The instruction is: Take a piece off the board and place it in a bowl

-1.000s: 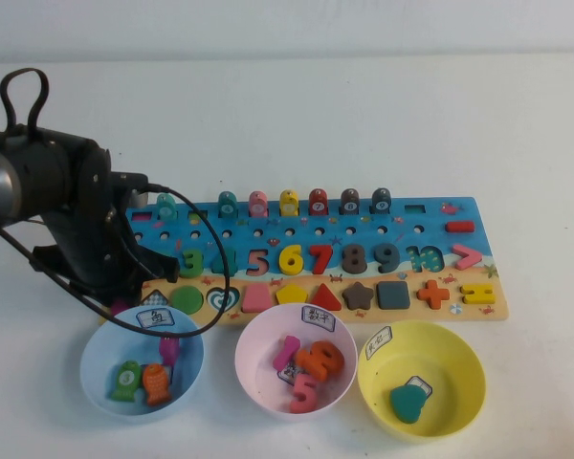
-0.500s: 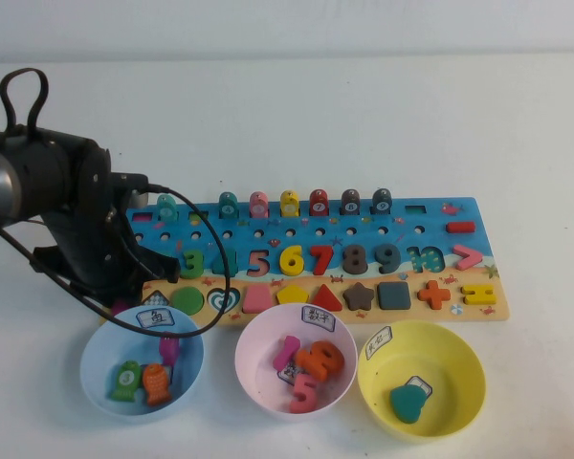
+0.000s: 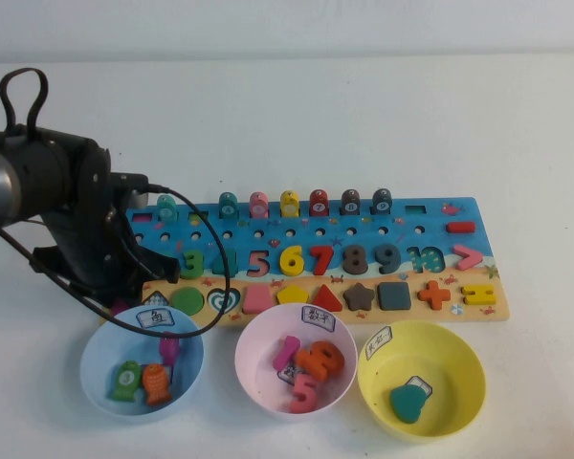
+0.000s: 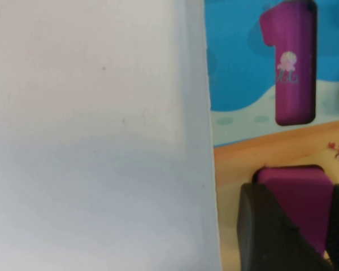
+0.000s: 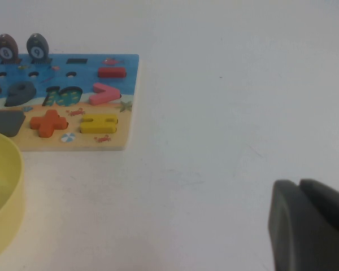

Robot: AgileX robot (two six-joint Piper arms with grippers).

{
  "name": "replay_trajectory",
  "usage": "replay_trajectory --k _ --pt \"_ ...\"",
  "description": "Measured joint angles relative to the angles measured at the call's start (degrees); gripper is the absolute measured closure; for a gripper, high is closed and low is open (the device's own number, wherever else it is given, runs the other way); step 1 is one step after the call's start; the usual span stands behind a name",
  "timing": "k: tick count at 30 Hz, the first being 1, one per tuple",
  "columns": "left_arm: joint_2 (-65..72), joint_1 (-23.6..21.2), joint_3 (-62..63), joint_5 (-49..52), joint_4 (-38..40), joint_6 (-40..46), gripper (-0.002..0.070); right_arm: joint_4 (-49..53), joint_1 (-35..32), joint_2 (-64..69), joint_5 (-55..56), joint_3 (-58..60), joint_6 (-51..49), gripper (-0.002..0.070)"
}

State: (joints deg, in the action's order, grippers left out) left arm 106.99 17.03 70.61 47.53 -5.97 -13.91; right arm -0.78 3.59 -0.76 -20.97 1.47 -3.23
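Left hand (image 4: 296, 237) low over board's (image 3: 402, 251) end, fingers straddling magenta block (image 4: 296, 195), seemingly clamped for lifting. Right hand (image 5: 311, 226) closed, empty, parked above bench (image 5: 226, 113).

Illumination is bright, even and diffuse, apparently from overhead. In the high view the desk (image 3: 364, 124) reads near-white, with soft, faint shadows beneath the three bowls and the left arm. The metal joint at the left edge shows a mild sheen. The left wrist view is soft, and the dark finger (image 4: 271, 237) near the lens is blurred. The right wrist view is slightly soft.
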Motion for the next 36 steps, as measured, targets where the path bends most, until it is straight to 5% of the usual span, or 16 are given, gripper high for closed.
replay_trajectory --k 36 --pt "-9.7 0.4 -0.1 3.1 -2.9 1.2 0.0491 0.0 0.0 0.0 0.0 0.0 0.0 0.0694"
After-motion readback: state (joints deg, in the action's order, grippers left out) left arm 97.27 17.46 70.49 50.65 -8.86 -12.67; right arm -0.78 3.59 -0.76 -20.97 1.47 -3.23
